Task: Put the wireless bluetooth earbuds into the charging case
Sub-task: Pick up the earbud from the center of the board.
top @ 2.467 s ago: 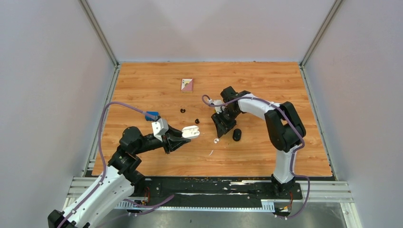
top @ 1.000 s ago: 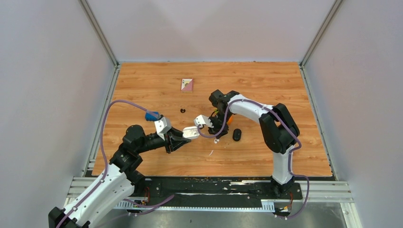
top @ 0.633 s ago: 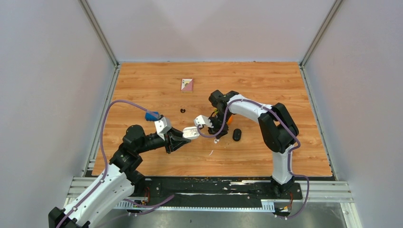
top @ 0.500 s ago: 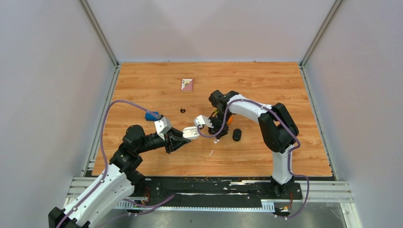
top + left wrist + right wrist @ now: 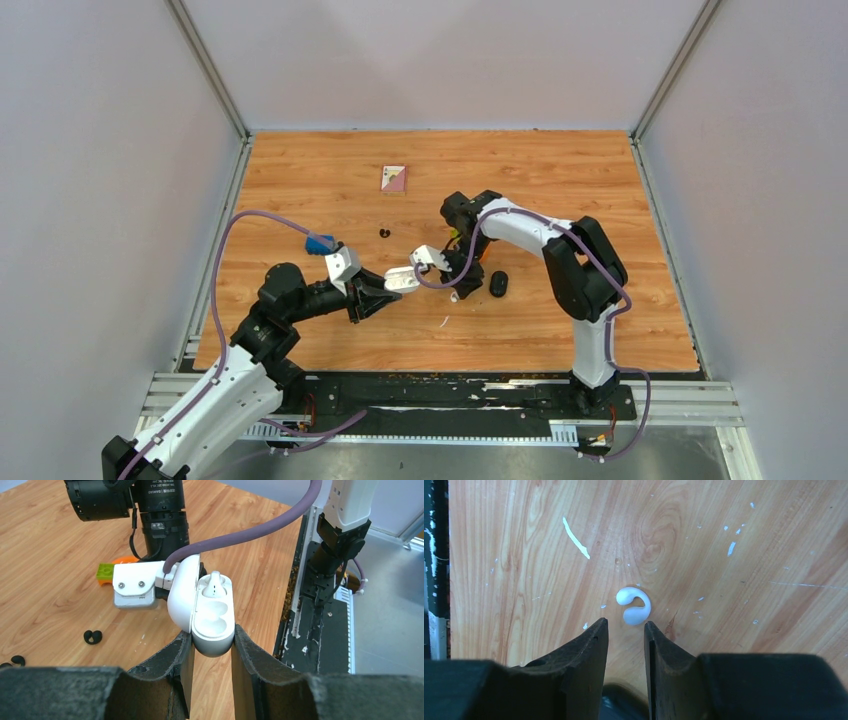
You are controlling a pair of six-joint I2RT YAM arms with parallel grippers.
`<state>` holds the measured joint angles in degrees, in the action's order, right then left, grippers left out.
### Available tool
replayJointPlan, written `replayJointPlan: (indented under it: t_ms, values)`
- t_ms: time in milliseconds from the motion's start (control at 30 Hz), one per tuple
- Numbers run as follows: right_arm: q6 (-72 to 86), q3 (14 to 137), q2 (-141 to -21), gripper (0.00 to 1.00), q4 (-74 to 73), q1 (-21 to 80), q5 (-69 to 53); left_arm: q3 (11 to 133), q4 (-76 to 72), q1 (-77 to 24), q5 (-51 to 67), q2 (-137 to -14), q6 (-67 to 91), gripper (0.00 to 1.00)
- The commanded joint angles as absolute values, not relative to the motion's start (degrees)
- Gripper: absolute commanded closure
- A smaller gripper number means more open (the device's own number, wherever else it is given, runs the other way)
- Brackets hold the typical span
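My left gripper [image 5: 210, 635] is shut on the near end of a white charging case [image 5: 214, 625] and holds it above the table. The lid [image 5: 182, 595] stands open to the left. One white earbud [image 5: 214, 584] sits in the far socket; the near socket is bare. In the top view the case [image 5: 402, 279] is left of my right gripper [image 5: 455, 275]. In the right wrist view that gripper [image 5: 625, 625] is open and points down. A loose white earbud [image 5: 635, 606] lies on the wood just past its fingertips. Two black earbuds [image 5: 92, 637] [image 5: 12, 661] lie on the table.
A black case [image 5: 497, 284] lies right of my right gripper and shows as a dark shape [image 5: 621, 705] between its fingers. An orange-and-green toy [image 5: 112, 570] sits under the right wrist. A small card [image 5: 394, 178] lies farther back. A white scrap [image 5: 575, 539] lies near the front edge.
Since the earliest frame my right arm has swung left and toward the held case, ending over the loose white earbud. Over the last second my right gripper moves slightly.
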<state>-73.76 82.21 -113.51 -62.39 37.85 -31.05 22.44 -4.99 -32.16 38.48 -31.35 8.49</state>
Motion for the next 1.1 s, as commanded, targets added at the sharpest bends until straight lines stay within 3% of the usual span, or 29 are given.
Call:
replayJointPlan:
  t_ms: [0, 167, 500, 1067]
  values:
    - [-74.1, 86.8, -114.8, 0.67, -65.7, 38.1, -34.7, 23.3, -7.6, -32.4, 38.5, -30.9, 7.5, 0.99]
    - [-72.7, 91.8, -114.3, 0.66, -66.3, 35.7, -39.3, 24.7, -3.9, -32.5, 38.8, -29.6, 5.5, 1.00]
    - [-72.5, 87.6, -110.6, 0.64, -61.0, 33.8, -39.7, 25.6, 3.5, -32.2, 18.3, -21.7, 2.9, 1.00]
    - [-73.7, 87.1, -115.3, 0.63, -59.5, 36.0, -37.0, 25.7, 2.0, -30.5, 15.8, -24.4, 5.6, 1.00]
